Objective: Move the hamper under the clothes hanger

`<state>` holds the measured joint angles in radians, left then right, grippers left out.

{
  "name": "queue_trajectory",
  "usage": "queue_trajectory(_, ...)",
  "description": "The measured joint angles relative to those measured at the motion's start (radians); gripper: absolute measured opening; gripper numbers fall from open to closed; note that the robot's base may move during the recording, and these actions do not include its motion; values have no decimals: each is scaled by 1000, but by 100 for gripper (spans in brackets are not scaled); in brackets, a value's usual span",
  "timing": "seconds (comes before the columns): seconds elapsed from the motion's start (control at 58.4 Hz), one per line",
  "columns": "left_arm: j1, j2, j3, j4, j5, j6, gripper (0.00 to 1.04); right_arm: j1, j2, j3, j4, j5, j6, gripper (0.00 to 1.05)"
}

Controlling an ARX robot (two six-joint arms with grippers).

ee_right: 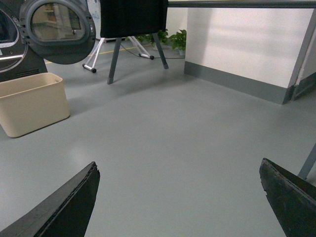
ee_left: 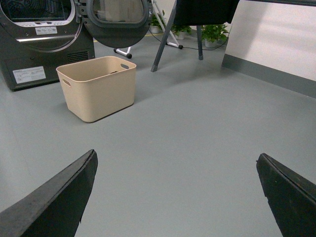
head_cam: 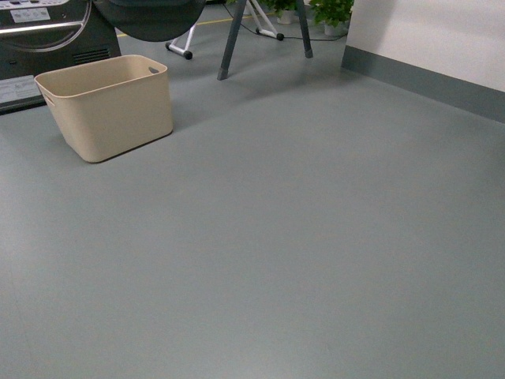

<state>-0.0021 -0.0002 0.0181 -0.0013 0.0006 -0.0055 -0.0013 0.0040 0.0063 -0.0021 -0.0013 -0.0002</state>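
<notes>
The hamper (head_cam: 110,106) sits well ahead of the left gripper (ee_left: 176,155) and right gripper (ee_right: 178,163), both spread wide and holding nothing above the grey floor (head_cam: 316,237). It stands just before the dryer (head_cam: 47,31), near its open door (head_cam: 150,20). The clothes hanger (head_cam: 231,39) stands apart to its right, with a wheeled frame (head_cam: 183,43) between them, further back.

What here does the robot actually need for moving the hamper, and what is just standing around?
For the job:
hamper
clothes hanger
left gripper and right gripper, both open and empty

Just standing around:
dryer
white frame on wheels
potted plants
</notes>
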Motion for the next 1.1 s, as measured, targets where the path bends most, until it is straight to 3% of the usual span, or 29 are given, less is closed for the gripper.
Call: queue_trajectory(1.095, 0, 3, 0, 0, 0, 0, 98, 0, 0, 0, -1, 0, 0, 97)
